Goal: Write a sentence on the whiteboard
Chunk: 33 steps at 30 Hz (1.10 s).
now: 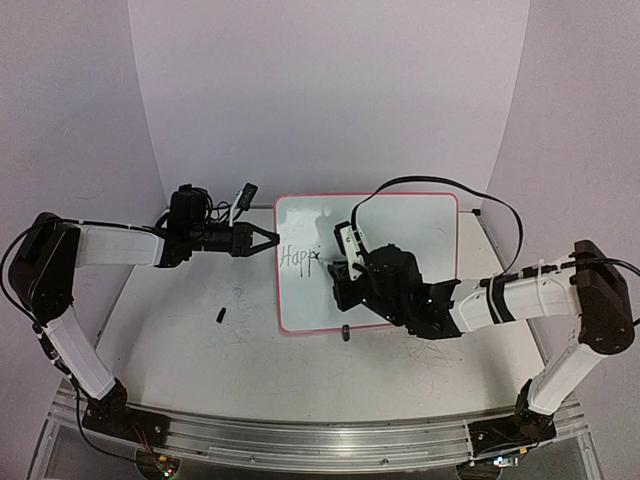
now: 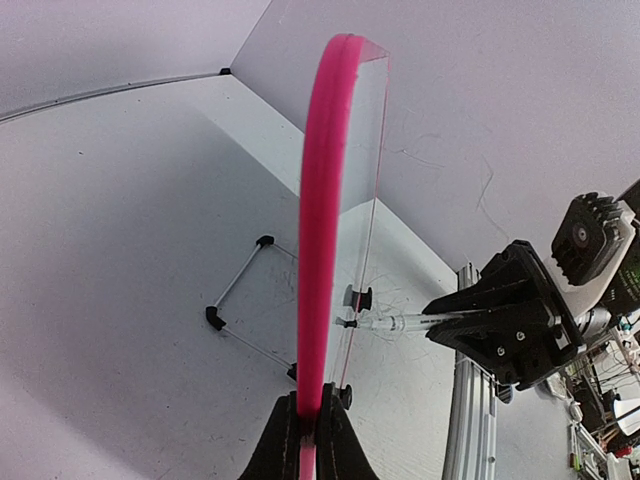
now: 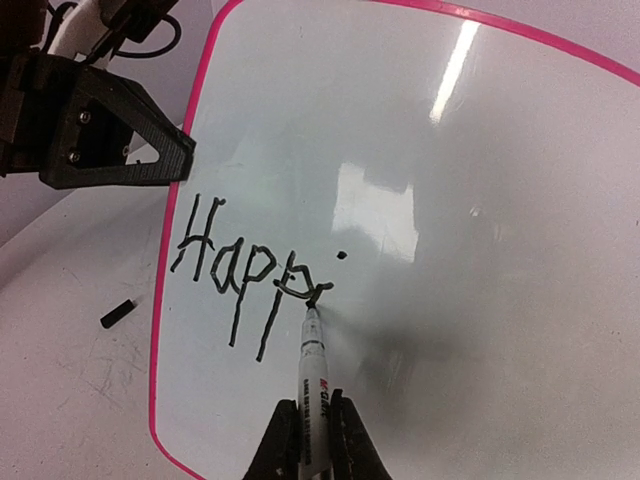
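Right now my left gripper is pinched tight on the left edge of the whiteboard, both fingers pressed against its pink-red rim, one on each side. The board sits in the middle of the table, towards the far side, its writing face turned to my right arm. My right gripper is clamped on a marker, a white barrel with red print, pointing away from the wrist with its black tip touching the board. The sentence runs in thin black letters along the left part of the board, close to the rim where my left fingers hold it. It reads "Happ", then a partly formed stroke with a small dot above and to the right, and the marker tip rests at that last stroke. A small black piece lies on the table to the left of the board, well apart from it; I cannot tell what it is.
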Each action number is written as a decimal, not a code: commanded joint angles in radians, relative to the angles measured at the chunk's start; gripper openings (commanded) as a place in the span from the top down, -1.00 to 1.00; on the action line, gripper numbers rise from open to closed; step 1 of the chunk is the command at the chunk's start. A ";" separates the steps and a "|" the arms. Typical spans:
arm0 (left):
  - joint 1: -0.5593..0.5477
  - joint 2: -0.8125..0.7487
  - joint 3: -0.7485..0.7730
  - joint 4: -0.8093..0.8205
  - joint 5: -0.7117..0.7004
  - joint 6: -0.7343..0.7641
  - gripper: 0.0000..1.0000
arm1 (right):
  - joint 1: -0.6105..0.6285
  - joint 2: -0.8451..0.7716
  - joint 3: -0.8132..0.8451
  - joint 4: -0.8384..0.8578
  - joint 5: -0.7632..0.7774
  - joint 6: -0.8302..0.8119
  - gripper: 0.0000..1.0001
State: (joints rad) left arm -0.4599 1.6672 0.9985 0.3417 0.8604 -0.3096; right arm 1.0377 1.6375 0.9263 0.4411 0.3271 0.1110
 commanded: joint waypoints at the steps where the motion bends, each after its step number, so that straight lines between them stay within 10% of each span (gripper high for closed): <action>1: -0.013 -0.042 -0.003 0.034 0.046 0.004 1.00 | 0.005 -0.019 -0.015 -0.027 0.023 0.035 1.00; 33: -0.013 -0.040 0.001 0.034 0.048 0.007 1.00 | -0.023 -0.024 0.020 0.039 0.023 -0.004 1.00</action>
State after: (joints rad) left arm -0.4599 1.6672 0.9985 0.3424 0.8616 -0.3092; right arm 1.0195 1.5937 0.9180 0.4488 0.3359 0.1161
